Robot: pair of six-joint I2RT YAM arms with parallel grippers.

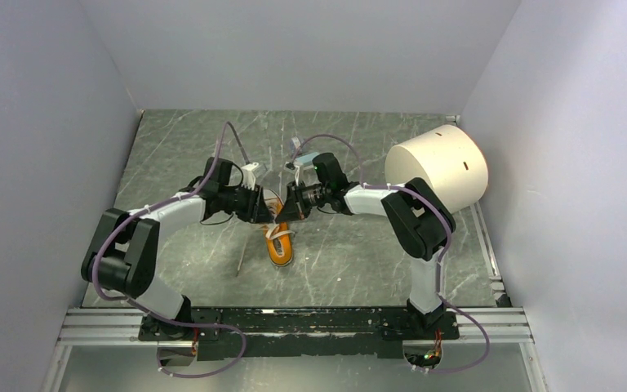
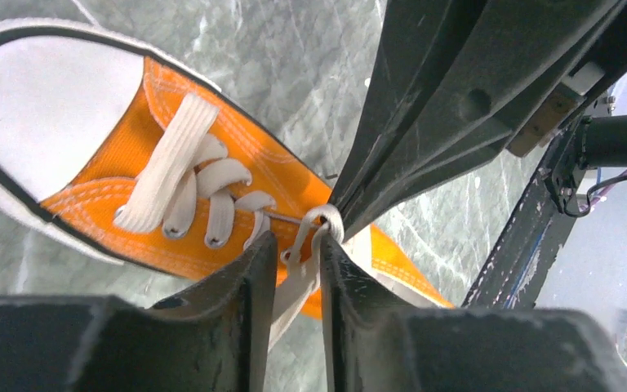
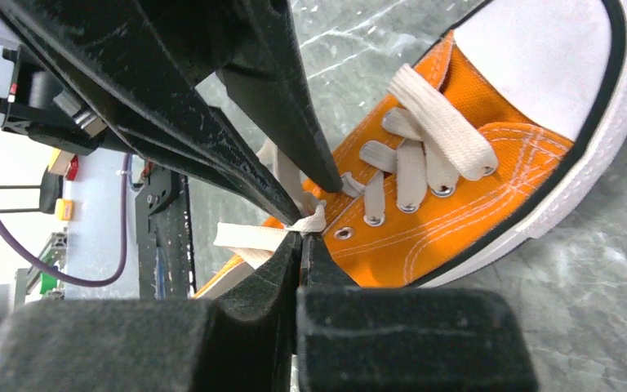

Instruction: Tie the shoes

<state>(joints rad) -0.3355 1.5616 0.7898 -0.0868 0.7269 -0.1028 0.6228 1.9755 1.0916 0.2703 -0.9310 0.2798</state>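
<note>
Canvas shoe, top view: orange canvas low-top sneaker (image 1: 280, 249) with white rubber sole, lying mid-way across the grey marbled table (image 1: 180, 155), toe away from the arm bases.
Laces, top view: cream-white laces (image 1: 278, 232) cross the upper; one thin pale strand lies on the table just left of the shoe.
Arms, top view: left gripper (image 1: 261, 206) and right gripper (image 1: 291, 204) meet over the shoe's far end.
Drum, top view: white cylinder (image 1: 437, 167) on its side, well right of the shoe.
Claw, left wrist view: left gripper (image 2: 294, 265) narrow, with a flat lace strand loose between its fingers; the other claw's tips converge on a lace loop just above.
Shoe, left wrist view: toe cap upper left, lacing facing the camera.
Claw, right wrist view: right gripper (image 3: 300, 238) pressed together, pinching a lace at its tips beside the eyelets.
Shoe, right wrist view: toe cap upper right.
</note>
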